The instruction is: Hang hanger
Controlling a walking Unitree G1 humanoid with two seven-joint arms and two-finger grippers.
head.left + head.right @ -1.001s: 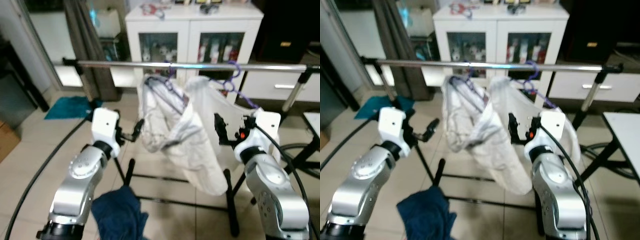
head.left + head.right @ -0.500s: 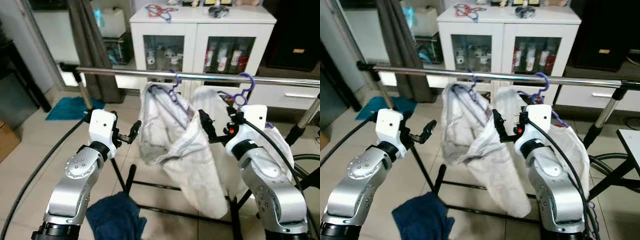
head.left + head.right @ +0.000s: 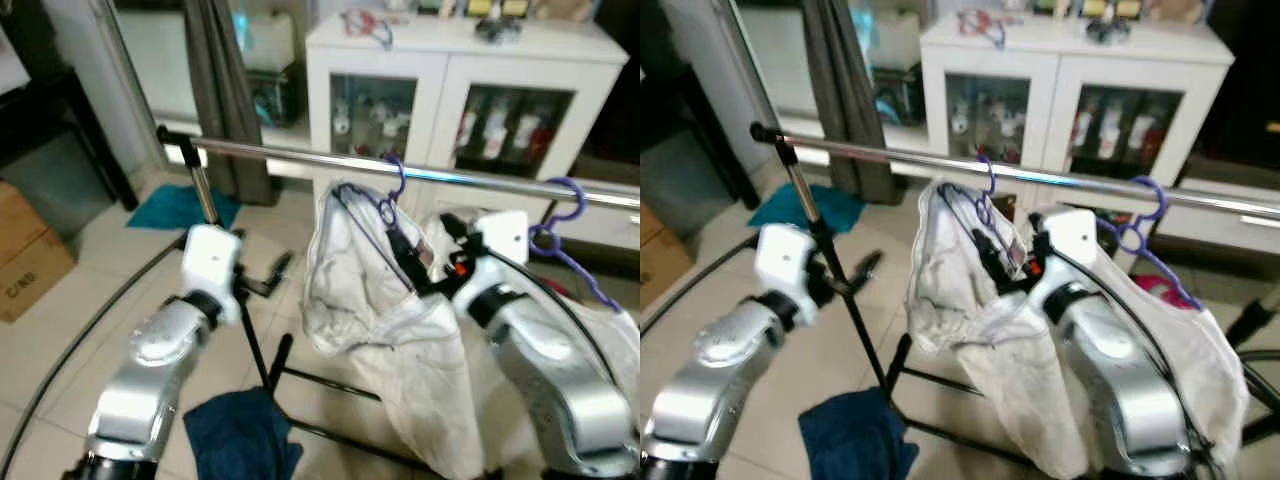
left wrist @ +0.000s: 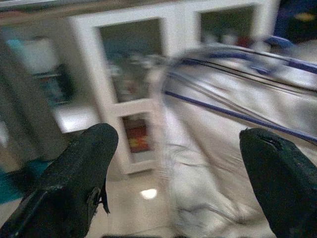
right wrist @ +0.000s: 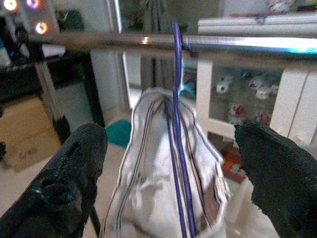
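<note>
You have one metal rail (image 3: 300, 156) crossing the frame from the left edge of centre to the right, and two purple hangers on it. The first hanger (image 3: 392, 190) hooks over the rail at centre frame and carries a white garment (image 3: 345, 290) that droops below it. The second hanger (image 3: 565, 215) sits on the rail toward the right edge, with another white garment (image 3: 1185, 340) spread under it, so you can count two garments in all. Your right end effector (image 3: 405, 262) is at centre frame, just below the first hanger's hook and against the white cloth; in its wrist view the two black fingers (image 5: 69, 183) stand wide apart on either side of the hanger wire, so it is released and grasping nothing. Your left end effector (image 3: 275, 275) is held out at centre left, beside the garment but clear of it, and its wrist view shows its fingers (image 4: 74, 173) spread wide too, holding nothing. One dark blue cloth (image 3: 240, 435) lies on the tiled floor (image 3: 60, 350) at the lower centre left, beside the rack's black base. One teal mat (image 3: 180, 205) lies on the floor at the left, behind the rail's upright. One white cabinet (image 3: 450, 70) with glass doors stands across the upper right, behind the rail.
</note>
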